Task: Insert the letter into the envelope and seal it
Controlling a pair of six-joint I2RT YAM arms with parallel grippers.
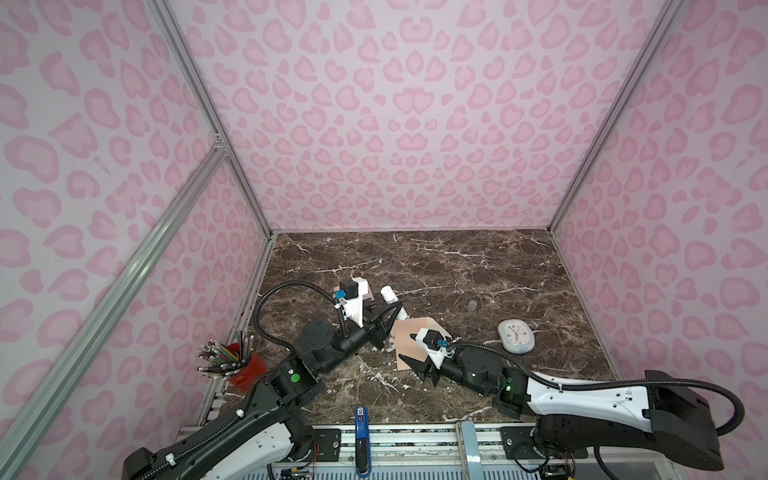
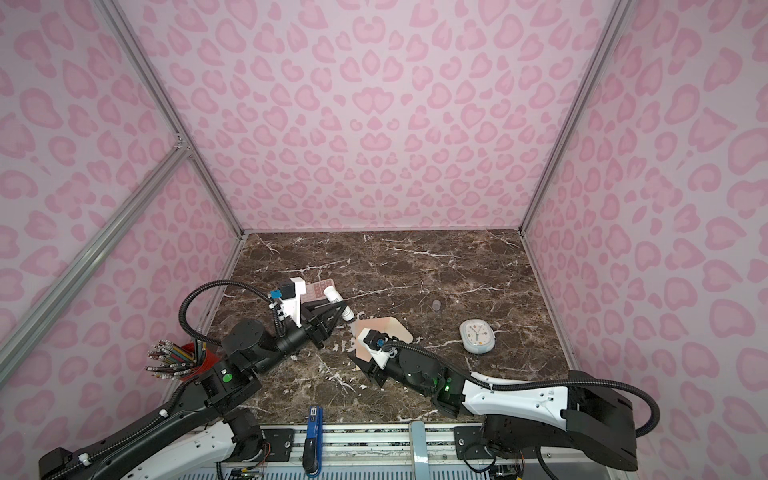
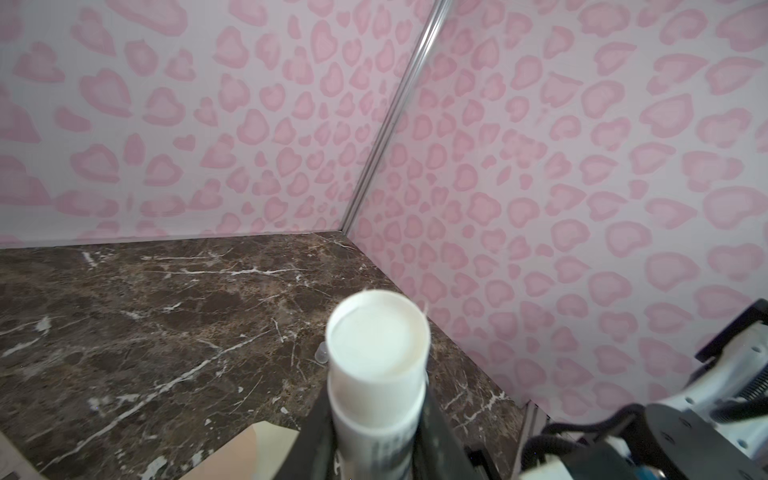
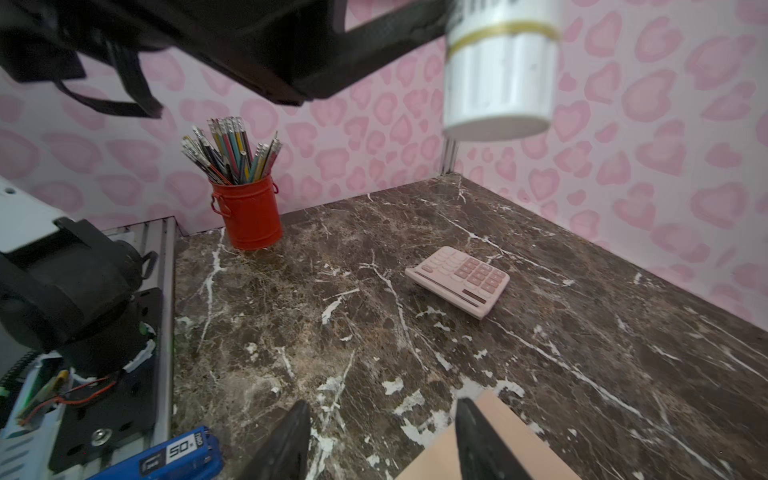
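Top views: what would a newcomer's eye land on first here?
Probably the left gripper gripping a tilted white tube at the far-left corner of the peach envelope mid-table. Next, the right gripper with jaws open at the envelope's near-left edge, then the red pencil cup by the left wall.

The peach envelope [image 1: 405, 345] lies flat on the marble table [image 1: 457, 266], near its middle, its paler cream flap [image 1: 434, 326] spread open.
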